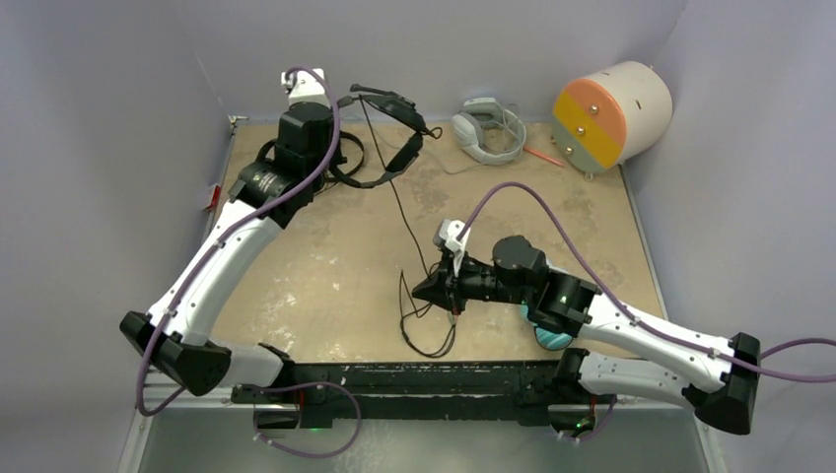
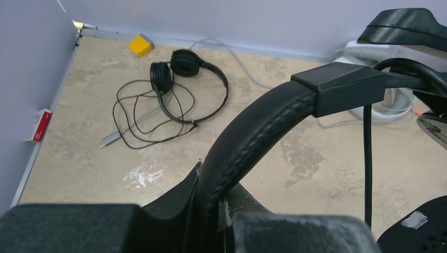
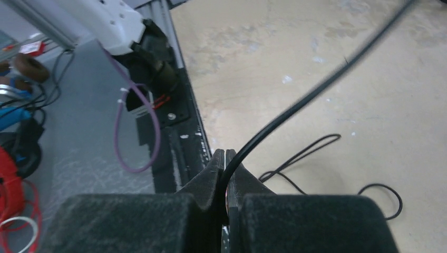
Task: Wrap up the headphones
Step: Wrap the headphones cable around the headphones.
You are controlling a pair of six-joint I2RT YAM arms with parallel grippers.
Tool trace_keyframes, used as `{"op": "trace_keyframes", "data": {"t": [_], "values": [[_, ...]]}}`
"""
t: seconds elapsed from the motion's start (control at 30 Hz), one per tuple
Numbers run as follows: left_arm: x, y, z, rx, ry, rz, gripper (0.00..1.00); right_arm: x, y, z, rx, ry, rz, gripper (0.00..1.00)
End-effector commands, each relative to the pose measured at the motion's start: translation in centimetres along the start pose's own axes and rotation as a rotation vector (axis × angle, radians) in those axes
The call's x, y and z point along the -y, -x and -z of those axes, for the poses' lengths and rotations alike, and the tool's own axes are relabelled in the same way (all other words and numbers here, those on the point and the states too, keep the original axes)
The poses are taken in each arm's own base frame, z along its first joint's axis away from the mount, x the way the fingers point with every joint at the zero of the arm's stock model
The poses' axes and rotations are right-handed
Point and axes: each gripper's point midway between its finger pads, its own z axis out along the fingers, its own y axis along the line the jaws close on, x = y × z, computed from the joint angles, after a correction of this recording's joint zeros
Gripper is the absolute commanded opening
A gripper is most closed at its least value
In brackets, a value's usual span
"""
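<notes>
Right gripper (image 3: 225, 158) clamped on thin black cord (image 3: 295, 108), front-centre. We count four headphones: black pair (image 2: 348, 87) raised far-left, left gripper (image 2: 212, 182) clamped on its stitched band (image 2: 242, 147); second black pair (image 2: 184, 79) and white pair (image 1: 488, 128) lie at back; teal pair lies front-right.

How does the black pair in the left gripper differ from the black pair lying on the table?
Held pair: raised, band clamped in the left gripper, cord running to the right gripper. Lying pair: flat on the table, ungripped, cord in loose loops. Both are slim, black and wired.
</notes>
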Motion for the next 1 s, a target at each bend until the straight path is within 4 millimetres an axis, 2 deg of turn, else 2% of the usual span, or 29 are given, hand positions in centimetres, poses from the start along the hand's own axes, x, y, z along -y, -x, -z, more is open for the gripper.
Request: {"op": "trace_keyframes", "data": {"t": [0.0, 0.1, 0.17, 0.2, 0.33, 0.43, 0.6, 0.7, 0.77, 0.97], "values": [[0.9, -0.8, -2.3, 0.005, 0.005, 0.039, 0.00, -2.4, 2.5, 1.2, -0.109, 0.096, 0.057, 0.00], [0.5, -2.6, -3.1, -0.026, 0.037, 0.009, 0.00, -1.3, 3.6, 1.2, -0.183, 0.019, 0.088, 0.00], [0.2, -4.1, -3.6, -0.056, 0.049, -0.022, 0.00, -1.2, 4.3, 1.2, -0.214, 0.012, 0.092, 0.00], [0.2, -4.9, -3.8, -0.076, 0.048, -0.041, 0.00, -0.8, 5.2, 1.2, -0.207, -0.019, 0.105, 0.00], [0.6, -8.8, -3.7, -0.164, -0.020, -0.131, 0.00, 1.7, 7.4, 0.3, -0.203, -0.140, 0.138, 0.00], [0.7, -11.2, -2.9, -0.180, -0.063, -0.215, 0.00, 3.7, 8.4, -0.2, -0.213, -0.202, 0.122, 0.00], [-0.5, -14.9, -1.8, -0.174, -0.015, -0.437, 0.00, 8.6, 9.9, 0.7, -0.217, -0.334, 0.099, 0.00], [-0.9, -16.4, -1.0, -0.170, 0.016, -0.574, 0.00, 10.6, 9.8, 1.3, -0.247, -0.411, 0.131, 0.00], [-0.8, -17.1, -0.6, -0.181, -0.002, -0.602, 0.00, 11.5, 9.4, 1.4, -0.281, -0.447, 0.153, 0.05], [0.1, -17.4, 0.6, -0.183, -0.143, -0.662, 0.00, 15.6, 8.7, 2.3, -0.305, -0.608, 0.175, 0.06]]}}
